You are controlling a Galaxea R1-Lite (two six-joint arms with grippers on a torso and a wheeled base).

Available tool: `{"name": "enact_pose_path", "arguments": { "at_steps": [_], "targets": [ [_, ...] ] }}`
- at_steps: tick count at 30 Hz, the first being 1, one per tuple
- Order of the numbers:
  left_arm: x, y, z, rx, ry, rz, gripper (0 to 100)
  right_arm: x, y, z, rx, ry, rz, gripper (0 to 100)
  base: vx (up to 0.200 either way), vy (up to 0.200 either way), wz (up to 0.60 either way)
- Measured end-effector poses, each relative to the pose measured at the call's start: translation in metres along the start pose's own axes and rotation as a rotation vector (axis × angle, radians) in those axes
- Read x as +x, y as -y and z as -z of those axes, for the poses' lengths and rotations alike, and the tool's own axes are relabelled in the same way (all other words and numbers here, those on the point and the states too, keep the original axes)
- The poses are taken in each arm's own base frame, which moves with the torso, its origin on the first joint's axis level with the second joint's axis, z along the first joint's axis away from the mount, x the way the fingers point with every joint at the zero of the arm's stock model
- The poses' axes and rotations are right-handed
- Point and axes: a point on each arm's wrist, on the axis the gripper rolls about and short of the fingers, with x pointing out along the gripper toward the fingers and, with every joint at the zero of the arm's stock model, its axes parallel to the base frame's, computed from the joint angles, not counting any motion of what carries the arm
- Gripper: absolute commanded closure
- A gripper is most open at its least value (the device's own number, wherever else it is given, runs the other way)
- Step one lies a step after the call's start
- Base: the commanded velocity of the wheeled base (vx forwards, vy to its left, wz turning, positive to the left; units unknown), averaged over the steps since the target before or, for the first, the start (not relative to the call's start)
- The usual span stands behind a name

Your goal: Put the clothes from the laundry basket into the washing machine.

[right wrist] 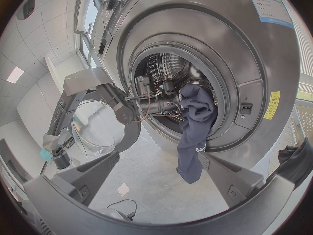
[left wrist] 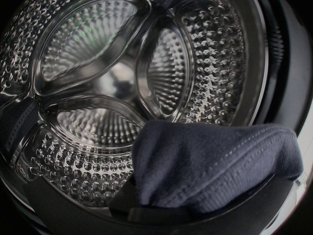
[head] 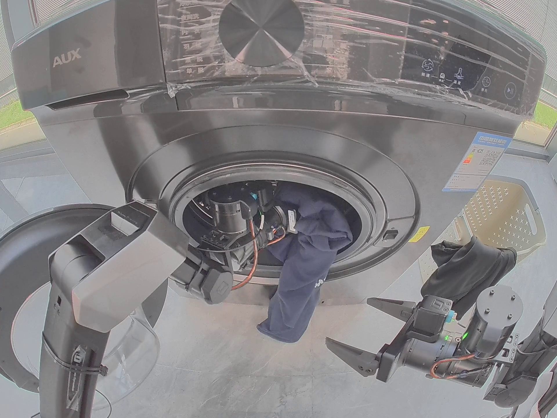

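Right fingers point(head: 351, 355) apart; navy garment point(head: 301, 274) vertical, floorward.

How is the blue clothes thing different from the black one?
The navy garment hangs half out of the washing machine's opening; the black garment is draped over the laundry basket's rim. The navy one hangs long and stretched; the black one is bunched. Both are dark cloth, neither fully inside the machine.

My left arm point(head: 229, 236) and the navy garment point(head: 307, 262) draped over the rim point(head: 371, 201) crowd the mouth of the washing machine point(head: 174, 140). Behind them I see open drum point(left wrist: 107, 82).
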Motion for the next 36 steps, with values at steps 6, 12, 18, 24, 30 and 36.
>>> {"name": "enact_pose_path", "arguments": {
  "at_steps": [6,12,18,24,30,36],
  "targets": [
    [0.027,-0.016,-0.003,-0.002,0.013,-0.064,100,0.0,0.0,0.0,0.0,-0.001,0.0,0,0.0,0.0,0.0],
    [0.046,-0.031,-0.006,-0.006,0.048,-0.148,100,-0.002,0.0,0.002,-0.002,-0.011,0.001,0,0.0,0.0,0.0],
    [0.054,-0.046,-0.01,-0.035,0.093,-0.251,100,-0.003,0.0,0.003,-0.003,-0.019,0.0,0,0.0,0.0,0.0],
    [0.055,-0.049,-0.007,-0.055,0.088,-0.262,0,-0.004,0.0,0.004,-0.003,-0.023,-0.004,0,0.0,0.0,0.0],
    [0.051,-0.042,0.003,-0.08,0.039,-0.265,0,-0.003,-0.001,0.004,-0.004,-0.022,-0.009,0,0.0,0.0,0.0],
    [0.034,-0.022,0.018,-0.081,-0.113,-0.238,0,-0.003,-0.001,0.004,-0.005,-0.022,-0.01,0,0.0,0.0,0.0]
  ]
}}
